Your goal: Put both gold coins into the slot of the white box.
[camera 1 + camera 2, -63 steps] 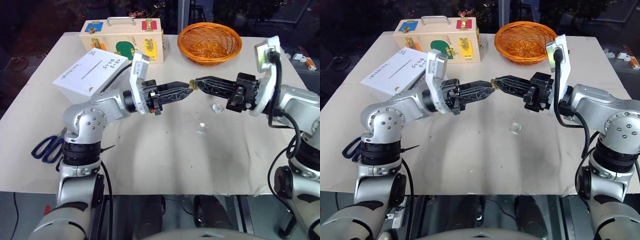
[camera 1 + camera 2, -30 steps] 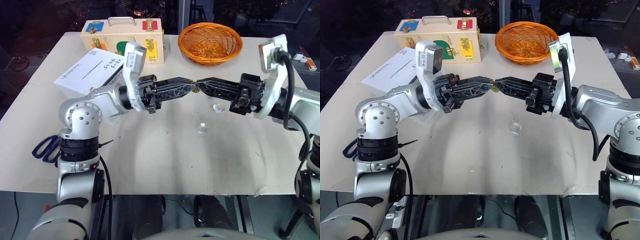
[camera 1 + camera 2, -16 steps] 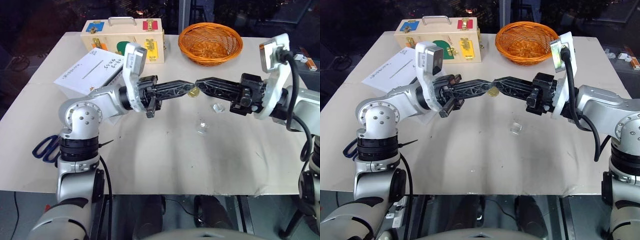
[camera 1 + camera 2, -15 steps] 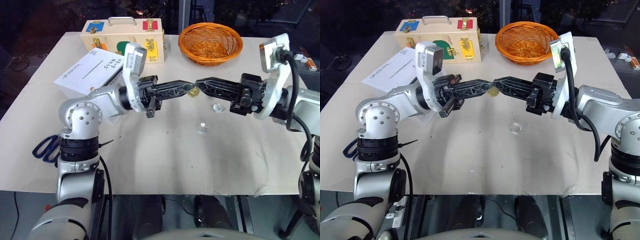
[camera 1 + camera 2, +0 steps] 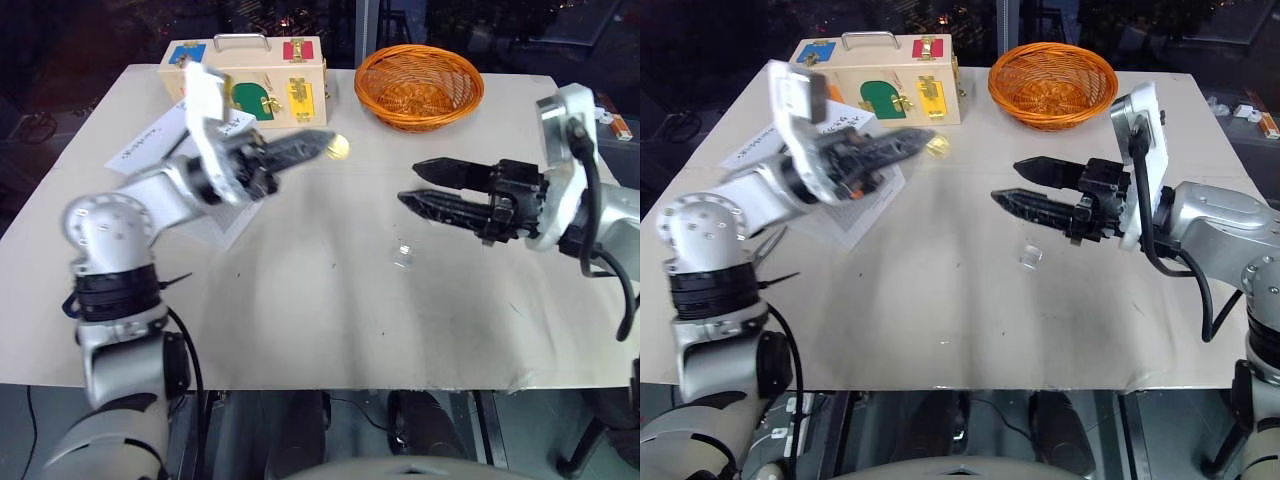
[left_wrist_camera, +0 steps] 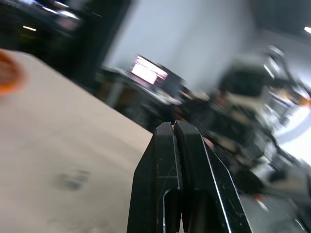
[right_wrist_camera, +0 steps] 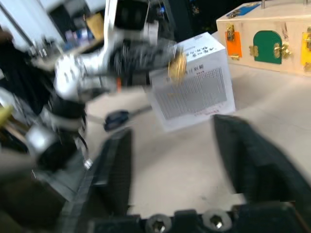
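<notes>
Beige, matte sheeting is covering the bench (image 5: 300, 320), with dark surroundings beyond its far edge.

Step in hand, as I judge it: carrying one gold coin (image 5: 339, 148) to the white box (image 7: 194, 87). I am holding the left jaws (image 5: 322, 143) pressed together on the coin, which is sticking out at their tip as a small shiny yellow disc. The right jaws (image 5: 420, 184) are standing apart with nothing between them, well to the side of the coin.

The box is sitting just behind and below the left jaws, partly hidden by the arm; it is a pale carton with flat faces, sharp edges and grey print on its side. I cannot make out the slot from here.

Next move, I judge: bringing the coin over the box top, turning it edge-on to the slit, then releasing. The thin, smooth metal looks likely to slip if the pinch is eased early.

A small clear object (image 5: 404, 258) is lying on the sheeting below the right jaws. I cannot locate the second coin.
</notes>
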You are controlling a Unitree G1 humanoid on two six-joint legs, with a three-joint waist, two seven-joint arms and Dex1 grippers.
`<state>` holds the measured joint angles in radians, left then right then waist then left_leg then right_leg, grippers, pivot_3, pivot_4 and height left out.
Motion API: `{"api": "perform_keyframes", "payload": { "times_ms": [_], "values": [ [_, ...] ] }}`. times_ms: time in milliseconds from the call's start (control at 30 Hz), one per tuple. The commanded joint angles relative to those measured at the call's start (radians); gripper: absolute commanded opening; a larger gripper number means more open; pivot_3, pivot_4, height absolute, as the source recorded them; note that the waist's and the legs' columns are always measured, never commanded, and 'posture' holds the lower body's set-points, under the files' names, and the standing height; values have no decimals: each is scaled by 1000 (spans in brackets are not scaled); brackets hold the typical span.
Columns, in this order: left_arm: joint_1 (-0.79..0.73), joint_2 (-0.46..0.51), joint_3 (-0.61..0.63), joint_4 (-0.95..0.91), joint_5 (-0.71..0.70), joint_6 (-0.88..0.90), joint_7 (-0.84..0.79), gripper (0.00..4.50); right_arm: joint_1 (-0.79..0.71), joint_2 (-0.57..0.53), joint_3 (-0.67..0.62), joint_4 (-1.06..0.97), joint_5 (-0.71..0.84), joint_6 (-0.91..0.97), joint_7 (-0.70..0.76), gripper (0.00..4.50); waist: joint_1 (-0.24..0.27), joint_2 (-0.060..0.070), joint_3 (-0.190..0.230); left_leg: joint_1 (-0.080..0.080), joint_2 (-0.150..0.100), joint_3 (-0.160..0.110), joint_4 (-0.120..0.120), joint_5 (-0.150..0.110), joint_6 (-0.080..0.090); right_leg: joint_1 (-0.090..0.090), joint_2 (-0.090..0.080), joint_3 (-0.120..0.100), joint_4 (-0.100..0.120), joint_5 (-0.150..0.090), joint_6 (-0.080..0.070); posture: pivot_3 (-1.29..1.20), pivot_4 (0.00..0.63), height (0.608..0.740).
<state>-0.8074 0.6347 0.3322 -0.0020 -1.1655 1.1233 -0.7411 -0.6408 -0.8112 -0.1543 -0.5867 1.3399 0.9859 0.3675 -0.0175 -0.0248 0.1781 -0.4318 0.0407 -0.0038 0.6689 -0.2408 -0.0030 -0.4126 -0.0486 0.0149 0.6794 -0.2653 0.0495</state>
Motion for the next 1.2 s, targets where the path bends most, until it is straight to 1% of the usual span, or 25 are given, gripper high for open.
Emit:
{"api": "perform_keyframes", "payload": {
  "times_ms": [33,100,200,333,433,567,633,800,900,1200],
  "values": [
    [-60,107,119,54,-33,25,77,0,-10,-27,-21,-60,-106,-82,67,4360,0,0,0,0,0,0,0,0,0,0,0,0,0,0,0,0,150,726],
    [-80,181,146,106,5,14,87,0,-23,-21,-18,-65,-137,-112,91,4444,0,0,0,0,0,0,0,0,0,0,0,0,0,0,0,0,150,726],
    [-93,279,134,172,94,-34,68,0,-42,-9,-6,-73,-184,-158,133,4444,2,0,0,0,0,1,0,0,0,0,0,0,0,0,0,0,150,726],
    [-139,382,69,305,245,-102,48,0,-60,26,17,-67,-245,-211,166,4444,5,0,0,0,0,1,0,0,0,0,0,-1,0,0,0,0,150,726],
    [-168,428,-11,384,349,-135,-1,0,-48,48,47,-57,-306,-245,193,4444,7,0,0,0,0,1,0,0,0,0,0,-1,0,0,0,0,150,726],
    [-199,438,-86,454,451,-176,-58,0,-76,87,100,-43,-363,-250,187,4444,5,0,0,0,0,1,0,0,0,0,0,-1,0,0,0,0,150,726],
    [-206,435,-104,474,482,-178,-75,0,-92,105,117,-35,-380,-243,180,4444,4,0,0,0,0,1,0,0,0,0,0,-1,0,0,0,0,150,726],
    [-190,443,-175,531,606,-248,-120,0,-129,139,146,-22,-415,-223,162,4444,2,0,0,-1,0,1,0,0,0,-1,0,-1,0,0,0,0,150,726],
    [-186,438,-197,552,657,-280,-154,0,-143,155,153,-17,-429,-209,150,4444,3,0,0,-1,0,1,0,0,0,-1,0,-1,0,0,0,0,150,726],
    [-204,414,-182,548,678,-243,-203,0,-169,187,162,-14,-447,-172,125,4444,4,0,0,-1,0,1,0,0,0,-1,0,-1,1,0,0,0,150,726]
  ]
}}
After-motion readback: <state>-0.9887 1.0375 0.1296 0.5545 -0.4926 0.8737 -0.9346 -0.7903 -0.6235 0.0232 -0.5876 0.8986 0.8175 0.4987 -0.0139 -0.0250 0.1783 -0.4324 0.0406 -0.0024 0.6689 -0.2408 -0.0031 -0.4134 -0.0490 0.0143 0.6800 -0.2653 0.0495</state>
